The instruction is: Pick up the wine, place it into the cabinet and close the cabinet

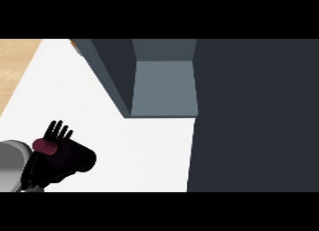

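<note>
Cabinet: dark grey, open compartment facing counter, large dark panel at view's right. Counter: white top, wood strip at far left. Left hand: black, lower left, fingers pointing up, thumb curled round wine, dark red end showing, well apart from cabinet. No legible label or writing.

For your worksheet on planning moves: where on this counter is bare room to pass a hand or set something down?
The white counter is bare between the left hand, which holds the dark wine bottle, and the open cabinet. The cabinet's shelf is bare too. The large dark door blocks the right side.
</note>
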Tool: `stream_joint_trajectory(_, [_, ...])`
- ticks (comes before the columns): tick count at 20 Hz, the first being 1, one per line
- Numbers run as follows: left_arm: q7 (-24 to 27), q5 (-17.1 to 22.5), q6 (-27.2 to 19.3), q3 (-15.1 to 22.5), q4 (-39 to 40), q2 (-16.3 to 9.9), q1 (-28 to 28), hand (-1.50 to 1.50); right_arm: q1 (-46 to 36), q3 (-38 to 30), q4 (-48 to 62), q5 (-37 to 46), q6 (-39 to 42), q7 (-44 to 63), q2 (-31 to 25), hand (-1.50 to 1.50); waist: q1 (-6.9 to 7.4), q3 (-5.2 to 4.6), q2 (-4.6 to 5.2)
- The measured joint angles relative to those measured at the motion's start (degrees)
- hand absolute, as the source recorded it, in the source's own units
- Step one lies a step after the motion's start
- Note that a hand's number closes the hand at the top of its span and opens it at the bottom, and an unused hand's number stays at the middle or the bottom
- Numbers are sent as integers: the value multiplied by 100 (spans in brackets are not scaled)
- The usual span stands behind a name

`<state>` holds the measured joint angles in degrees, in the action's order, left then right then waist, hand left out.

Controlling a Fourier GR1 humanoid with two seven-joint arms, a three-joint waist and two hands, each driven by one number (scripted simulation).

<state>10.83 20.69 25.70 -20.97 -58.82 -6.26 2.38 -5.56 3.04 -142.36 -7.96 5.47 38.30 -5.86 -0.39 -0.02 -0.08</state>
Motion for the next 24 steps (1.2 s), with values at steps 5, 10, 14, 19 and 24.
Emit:
stream_joint_trajectory(5, [116,110,38,-18,248,-39,151,-150,20,-43,26,18,47,-82,37,-150,11,0,2])
stream_joint_trajectory(10, [104,336,315,55,306,45,170,150,8,-123,13,3,75,-13,13,-150,9,1,-2])
stream_joint_trajectory(14, [282,267,624,215,347,5,174,150,34,9,24,45,69,-46,76,-150,9,1,-1])
stream_joint_trajectory(19, [756,-299,444,496,235,-11,227,150,135,-77,26,37,148,-162,83,-150,-6,2,-1])
stream_joint_trajectory(24, [1544,-958,5,689,32,13,82,150,165,-158,43,38,180,-191,88,-150,3,2,-2])
